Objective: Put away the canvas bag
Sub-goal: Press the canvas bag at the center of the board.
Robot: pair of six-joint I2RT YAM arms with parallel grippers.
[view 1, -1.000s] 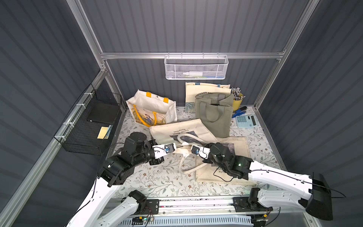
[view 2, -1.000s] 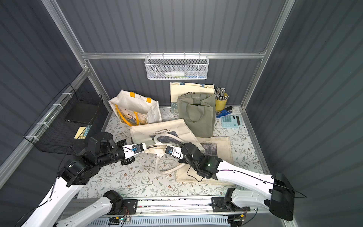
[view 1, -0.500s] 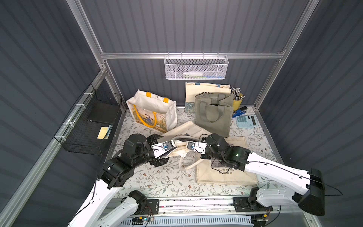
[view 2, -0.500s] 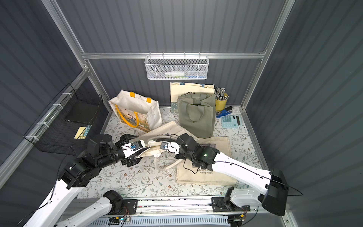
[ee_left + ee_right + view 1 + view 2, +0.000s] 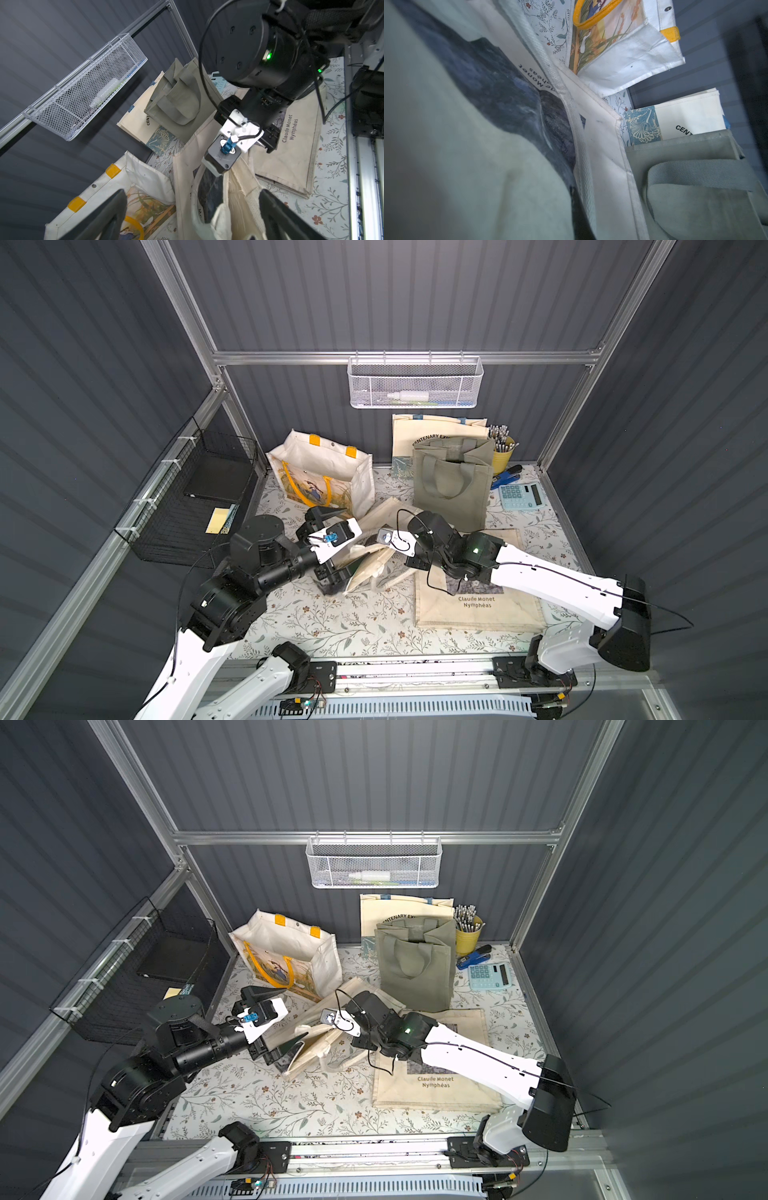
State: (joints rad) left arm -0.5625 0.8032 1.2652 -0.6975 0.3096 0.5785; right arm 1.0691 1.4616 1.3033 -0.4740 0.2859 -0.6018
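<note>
1. Left gripper [image 5: 293, 1015]: a second ago it was pressed together on the canvas bag [image 5: 370, 562]. Now it is spread to its widest. In the left wrist view the bag's open mouth hangs between the two jaws, and neither jaw grips it.
2. Right gripper [image 5: 374, 551]: it has closed down over the same second. In both top views its fingers are buried in the cloth, so I take it to be pinching the bag's upper edge near a handle.
3. Canvas bag: a second ago it was already held up between the two grippers. Now it is gathered into a raised, folded bundle at the centre of the frame, between the two grippers. Its lowest folds appear still to touch the bench.
4. Neighbours unchanged:
   - the flat tote [image 5: 478, 614] lies right of centre, under the right arm;
   - the olive bag [image 5: 451, 489] stands upright above centre;
   - the white tote [image 5: 328, 477] with yellow handles stands in the upper left of the bench area.
5. Meaning for the task (judgement): the hand-over is done and the right arm alone now carries the bag. With only one pinch point the limp cloth will sag and swing, and trailing folds could snag the open left jaws.
6. Not yet put away. The frames do not show where the bag is to go; the upright bags above centre seem likely.
</note>
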